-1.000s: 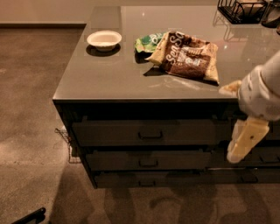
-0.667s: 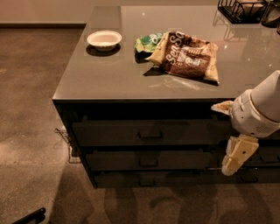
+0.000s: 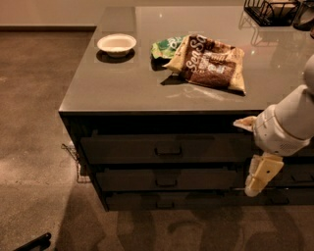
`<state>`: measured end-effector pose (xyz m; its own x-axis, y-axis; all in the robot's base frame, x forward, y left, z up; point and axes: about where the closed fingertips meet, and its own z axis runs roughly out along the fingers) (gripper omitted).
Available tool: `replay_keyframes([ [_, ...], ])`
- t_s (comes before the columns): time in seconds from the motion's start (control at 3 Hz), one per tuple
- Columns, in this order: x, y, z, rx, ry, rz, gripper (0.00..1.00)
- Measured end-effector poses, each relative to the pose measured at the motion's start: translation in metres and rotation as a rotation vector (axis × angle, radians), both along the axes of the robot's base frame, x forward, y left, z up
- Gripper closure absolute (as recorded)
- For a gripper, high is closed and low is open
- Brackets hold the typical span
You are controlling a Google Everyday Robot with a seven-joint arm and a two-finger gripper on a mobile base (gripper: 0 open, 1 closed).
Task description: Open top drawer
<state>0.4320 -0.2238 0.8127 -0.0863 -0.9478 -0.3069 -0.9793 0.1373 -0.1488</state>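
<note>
Speckled brown floor surrounds a dark cabinet with a glossy grey counter. A small dark object lies on the floor at the near left edge.

My gripper hangs in front of the right end of the drawer stack, below the counter's front edge, with my white wrist just above it. Its cream part points down across the level of the middle drawer. It is spread, but I cannot tell whether it touches the cabinet.

The top drawer sits directly under the counter. Its front is in line with the fronts below it and none of its inside shows. Its small centre pull is well to the left of my gripper. The bottom drawer lies lowest.

On the counter, a brown snack bag lies flat, touching a green packet on its left. A white bowl stands farther left, apart from both. A black wire basket occupies the far right corner.
</note>
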Motion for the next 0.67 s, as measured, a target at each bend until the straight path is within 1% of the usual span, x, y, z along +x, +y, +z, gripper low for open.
replay_keyframes([
  [0.33,0.023,0.003,-0.037,-0.021,-0.015,0.029,0.0],
  [0.67,0.05,0.006,-0.066,-0.021,-0.059,0.046,0.0],
])
